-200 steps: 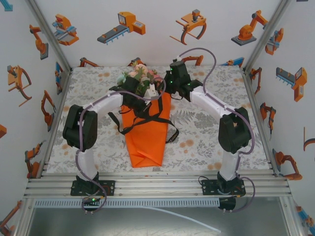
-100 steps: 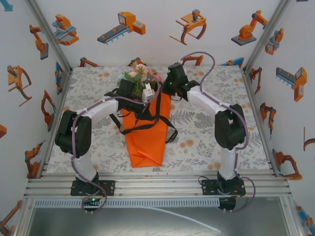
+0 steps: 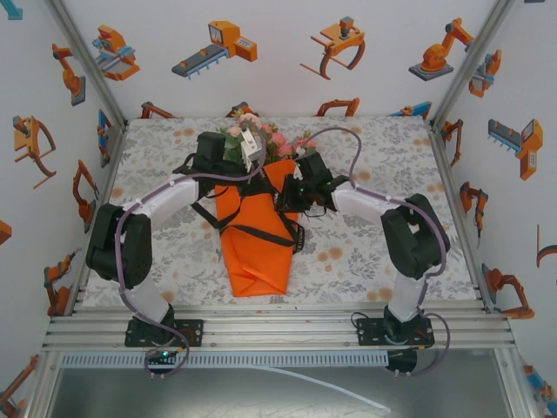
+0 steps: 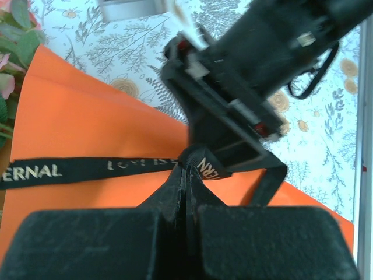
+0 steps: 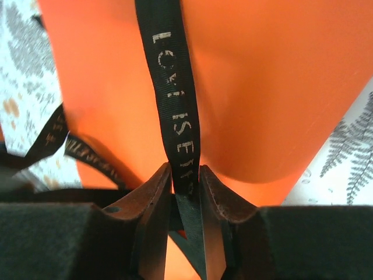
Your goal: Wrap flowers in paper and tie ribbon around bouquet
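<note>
1. Bouquet [image 3: 258, 209]: laid along the middle of the table [image 3: 365, 252], with the flowers [image 3: 261, 138] toward the far edge and the point of the orange paper [image 3: 257, 261] cone toward the near edge.
2. Ribbon [image 4: 87, 169]: black with pale lettering, drawn across the upper part of the cone. Loose lengths are seen trailing off the paper to both sides.
3. Left gripper [image 4: 186, 175]: placed over the cone just below the blooms. Its jaws are closed on the ribbon, and a taut, flat run is led from them across the paper.
4. Right gripper [image 5: 185, 169]: placed at the right side of the cone. Its jaws are parted a little and the ribbon is passed up between them. Whether the ribbon is pressed at all cannot be told.
5. Step in hand, as judged: the tie is being drawn and re-gripped, and no finished knot is visible.
6. Good practice: tension should be kept by the closed left jaws while the right hold is reset. The ribbon should be retaken close to the crossing and kept flat. The two ends should be pulled level with the table and outward, so that the cone is neither lifted nor unrolled.
</note>
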Available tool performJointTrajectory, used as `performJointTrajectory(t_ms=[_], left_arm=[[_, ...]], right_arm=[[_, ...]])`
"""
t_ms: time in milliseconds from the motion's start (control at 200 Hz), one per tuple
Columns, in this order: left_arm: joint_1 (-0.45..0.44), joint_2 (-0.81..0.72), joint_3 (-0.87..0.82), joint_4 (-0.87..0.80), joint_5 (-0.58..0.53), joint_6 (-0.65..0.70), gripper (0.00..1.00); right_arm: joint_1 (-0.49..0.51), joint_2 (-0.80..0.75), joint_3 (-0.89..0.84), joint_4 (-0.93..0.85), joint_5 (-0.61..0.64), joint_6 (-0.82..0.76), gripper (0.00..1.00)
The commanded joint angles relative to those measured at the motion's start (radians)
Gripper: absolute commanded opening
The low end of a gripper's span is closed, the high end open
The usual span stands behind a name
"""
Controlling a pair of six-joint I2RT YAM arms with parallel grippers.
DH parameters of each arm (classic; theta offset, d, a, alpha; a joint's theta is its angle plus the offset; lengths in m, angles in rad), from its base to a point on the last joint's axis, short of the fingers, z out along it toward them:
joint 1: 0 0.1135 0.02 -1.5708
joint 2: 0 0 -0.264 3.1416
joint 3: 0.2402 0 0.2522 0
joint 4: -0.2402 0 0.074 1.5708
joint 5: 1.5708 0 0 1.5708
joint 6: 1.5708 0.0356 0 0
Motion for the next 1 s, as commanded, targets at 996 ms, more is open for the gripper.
performJointTrajectory(t_ms=[996], left_arm=[[-0.060, -0.257, -0.217, 0.040, -0.775, 0.025, 0.37]], right_arm=[[-0.070, -0.097, -0.079, 0.019, -0.091, -0.246, 0.48]])
